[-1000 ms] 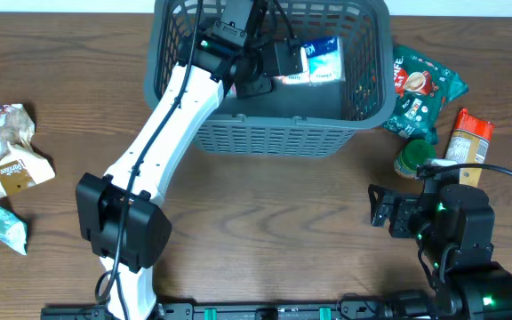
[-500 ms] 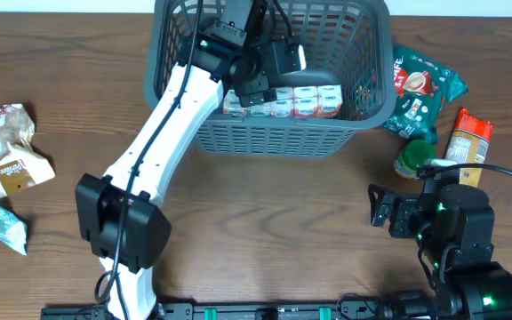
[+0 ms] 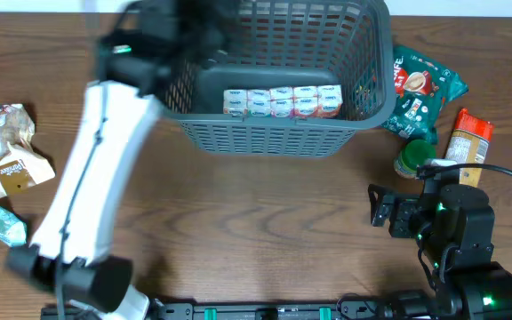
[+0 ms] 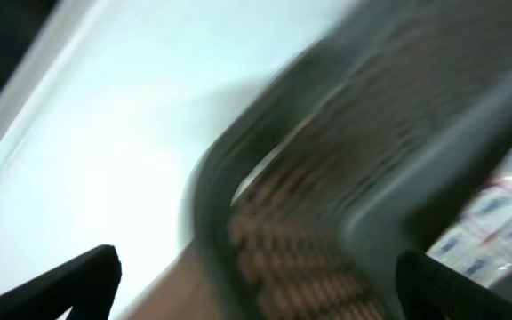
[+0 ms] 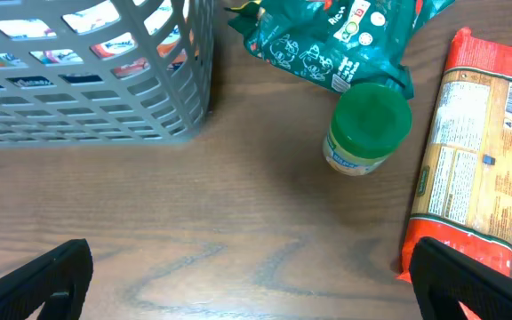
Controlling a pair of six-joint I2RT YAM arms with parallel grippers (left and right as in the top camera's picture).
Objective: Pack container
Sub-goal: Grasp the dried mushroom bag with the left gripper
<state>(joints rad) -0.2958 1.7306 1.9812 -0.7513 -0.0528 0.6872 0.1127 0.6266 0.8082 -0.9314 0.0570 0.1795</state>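
The container (image 3: 376, 53), a big grey slotted basket, stands at the back centre of the table. A row pack of small white and pink cups (image 3: 283, 101) lies on its floor near the front wall. My left gripper (image 3: 180, 31) is a dark blur over the basket's left rim. In the left wrist view the left gripper (image 4: 256, 298) is open and holds nothing, with the basket's corner (image 4: 363, 151) and the cup pack (image 4: 505, 209) below it. My right gripper (image 3: 389, 213) is open and holds nothing, low over bare wood (image 5: 256, 284) in front of the basket's right side.
A green snack bag (image 3: 425, 89), a green-lidded jar (image 3: 413, 160) and an orange packet (image 3: 468, 135) lie right of the basket, just ahead of the right gripper. A crumpled beige packet (image 3: 12, 151) and a small teal packet (image 3: 5, 227) lie at the far left.
The left gripper opened and let go of the cup pack, which now lies in the basket. The left arm has swung up and leftwards. The right arm has not moved.
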